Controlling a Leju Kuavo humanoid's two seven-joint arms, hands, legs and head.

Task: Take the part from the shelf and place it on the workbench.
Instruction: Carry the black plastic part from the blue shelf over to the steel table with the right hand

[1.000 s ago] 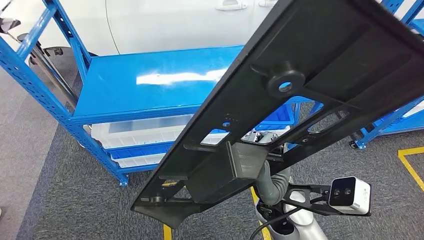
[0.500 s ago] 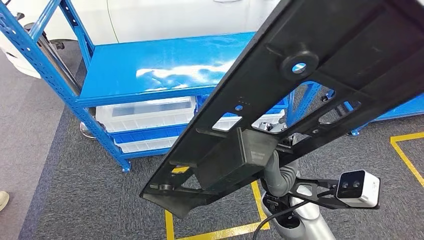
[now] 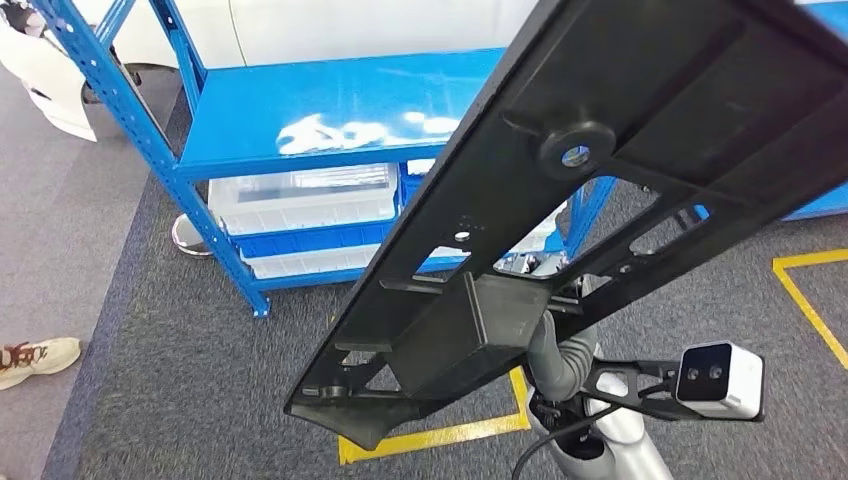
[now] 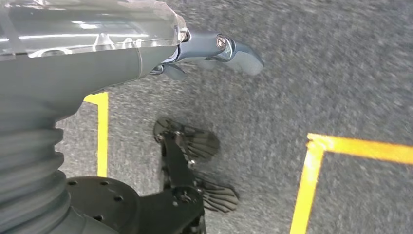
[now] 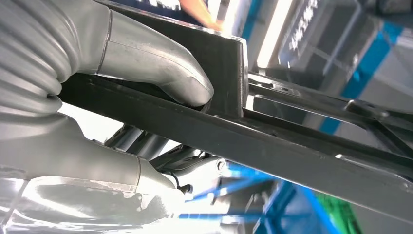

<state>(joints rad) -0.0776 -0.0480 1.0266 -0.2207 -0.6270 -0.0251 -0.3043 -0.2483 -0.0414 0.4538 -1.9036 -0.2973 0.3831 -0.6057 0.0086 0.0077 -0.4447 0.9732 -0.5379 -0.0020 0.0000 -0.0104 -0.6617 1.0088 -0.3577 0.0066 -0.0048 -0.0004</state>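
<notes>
**Black part carried above grey carpet**

Below, coarse grey carpet point(image 3: 180, 400) bears yellow tape lines point(image 3: 440, 436); a glossy blue metal shelf point(image 3: 330, 110) holds clear bins point(image 3: 300, 200). The right robot hand point(image 5: 146, 63) clamps the long, ribbed black plastic part point(image 3: 600, 180), raised slantwise. The left robot hand point(image 4: 214, 51) hangs empty, fingers loose.

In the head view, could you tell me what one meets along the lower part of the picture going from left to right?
A person's shoe → grey carpet → the low end of the black part → the right hand under it → the white wrist camera.
</notes>
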